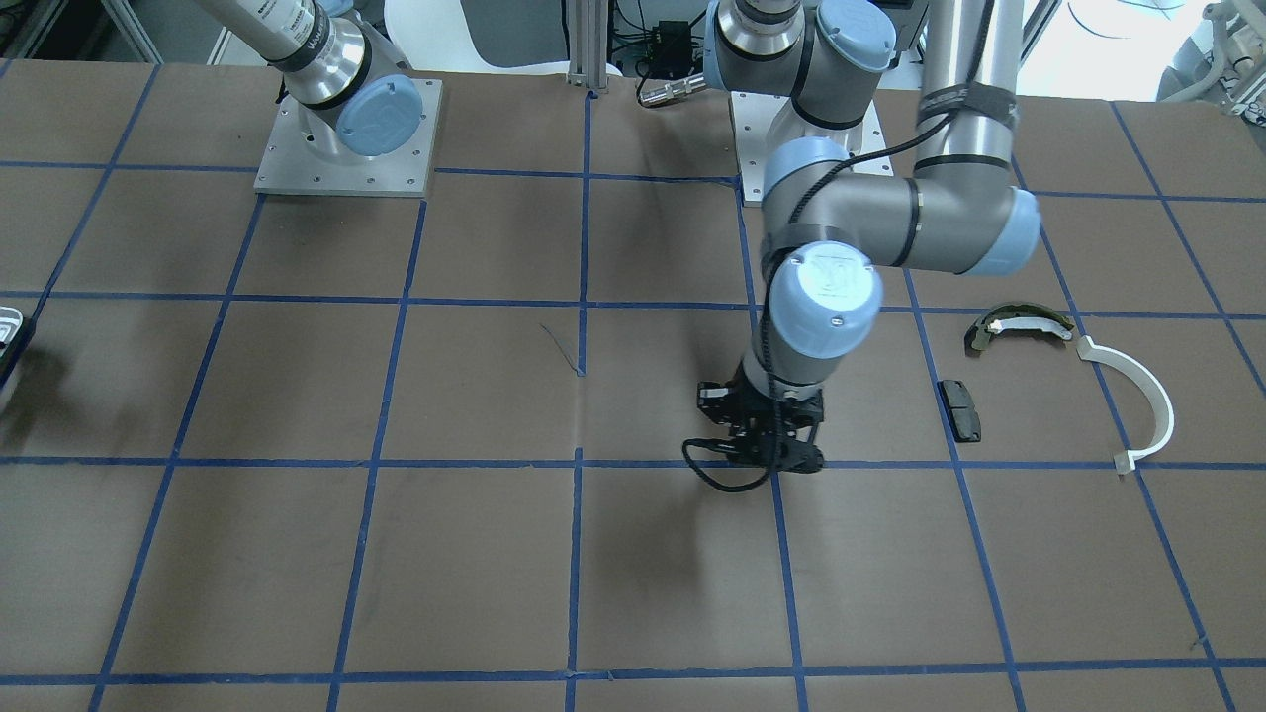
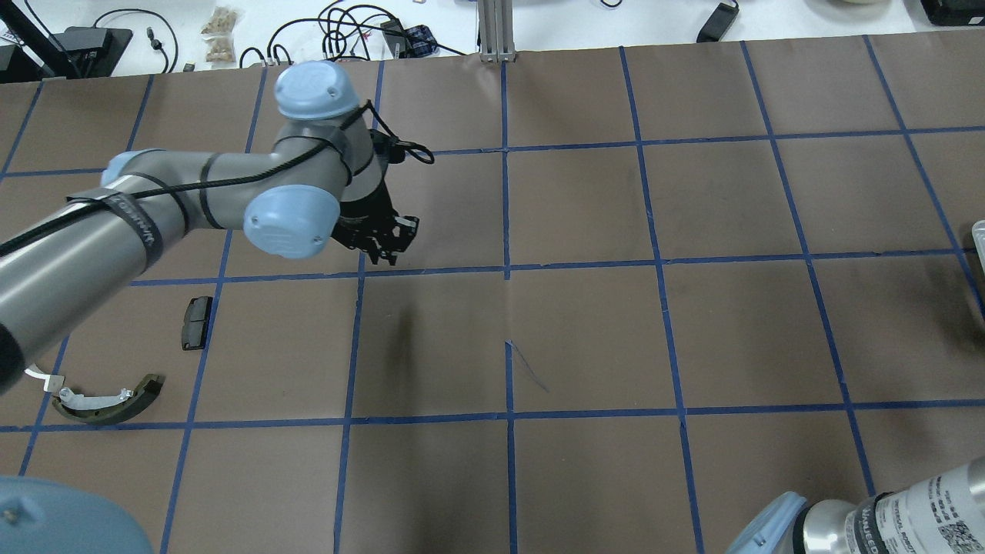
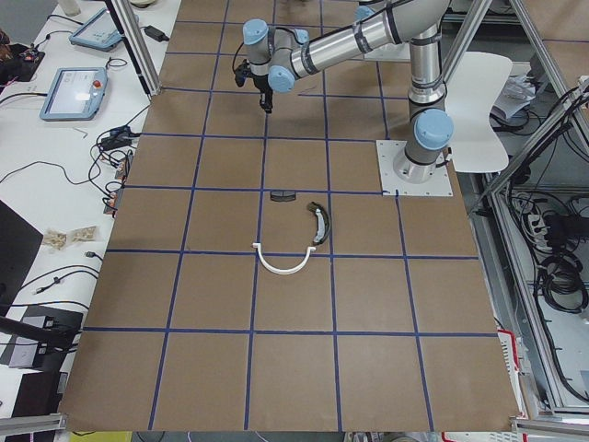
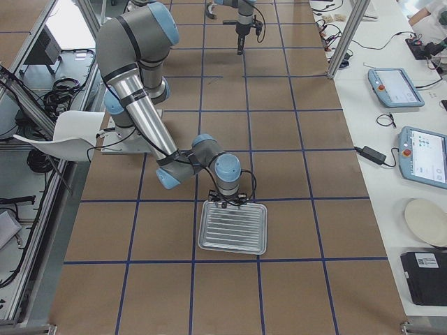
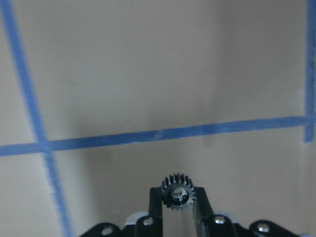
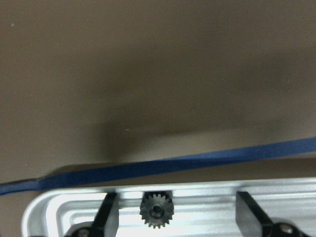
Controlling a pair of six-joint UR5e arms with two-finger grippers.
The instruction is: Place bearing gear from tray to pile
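Left wrist view, left fingers (image 5: 156, 205) pinching gear (image 5: 178, 192), right fingers (image 6: 109, 212) spread, tray (image 6: 59, 212) cropped.

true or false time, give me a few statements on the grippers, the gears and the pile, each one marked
1. The left gripper is shut on a gear. True.
2. The right gripper is shut on a gear. False: its jaws stand open, and the second gear lies in the tray between them.
3. The left gripper is right over the pile. False: it is well apart from the black pad.
4. The white half-ring and the shoe lie on the table, not in the tray. True.
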